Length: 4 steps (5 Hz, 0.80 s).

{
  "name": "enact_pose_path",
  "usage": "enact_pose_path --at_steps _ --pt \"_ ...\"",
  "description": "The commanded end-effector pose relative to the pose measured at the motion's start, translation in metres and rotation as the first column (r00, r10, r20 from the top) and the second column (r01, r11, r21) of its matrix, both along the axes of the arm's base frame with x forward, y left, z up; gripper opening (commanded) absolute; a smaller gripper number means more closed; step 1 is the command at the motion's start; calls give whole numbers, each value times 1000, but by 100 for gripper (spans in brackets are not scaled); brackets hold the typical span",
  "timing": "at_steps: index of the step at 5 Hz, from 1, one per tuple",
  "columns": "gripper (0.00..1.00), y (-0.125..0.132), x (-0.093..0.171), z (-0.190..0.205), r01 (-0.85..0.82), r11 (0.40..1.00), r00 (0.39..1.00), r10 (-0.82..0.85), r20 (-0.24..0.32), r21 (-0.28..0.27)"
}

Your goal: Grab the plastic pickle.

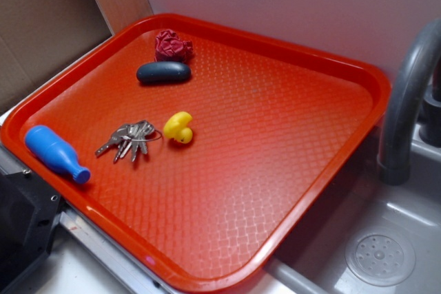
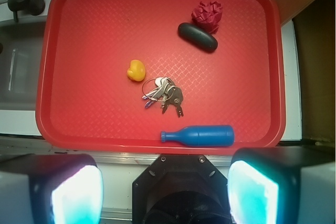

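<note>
Wide open, the hand [image 2: 165, 192] hangs well short of the plastic pickle [image 2: 197, 37]; the red crumpled ball [image 2: 207, 16] touching it could get pinched too.

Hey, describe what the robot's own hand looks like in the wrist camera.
The hand shows two chunky fingers with dark outer shells and glowing pale cyan-white inner pads. Between them sits a black angular mount with two small screws. No cables or markings are visible.
</note>
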State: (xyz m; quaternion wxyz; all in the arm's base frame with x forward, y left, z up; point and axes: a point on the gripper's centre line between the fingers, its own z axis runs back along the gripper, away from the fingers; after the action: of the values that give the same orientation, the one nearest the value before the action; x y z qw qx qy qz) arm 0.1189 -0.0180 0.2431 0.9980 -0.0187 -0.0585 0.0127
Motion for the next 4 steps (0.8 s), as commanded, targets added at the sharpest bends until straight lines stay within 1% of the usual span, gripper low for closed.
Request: enact_pose_path --at_steps 1,2,3,4 --pt "100 0 0 0 0 1000 1000 0 0 0" --pt "100 2 34 -13 -104 985 986 120 -115 137" --pt "100 29 84 -50 -223 975 975 222 -25 -16" --pt "100 35 124 -99 -26 998 1000 27 16 -50"
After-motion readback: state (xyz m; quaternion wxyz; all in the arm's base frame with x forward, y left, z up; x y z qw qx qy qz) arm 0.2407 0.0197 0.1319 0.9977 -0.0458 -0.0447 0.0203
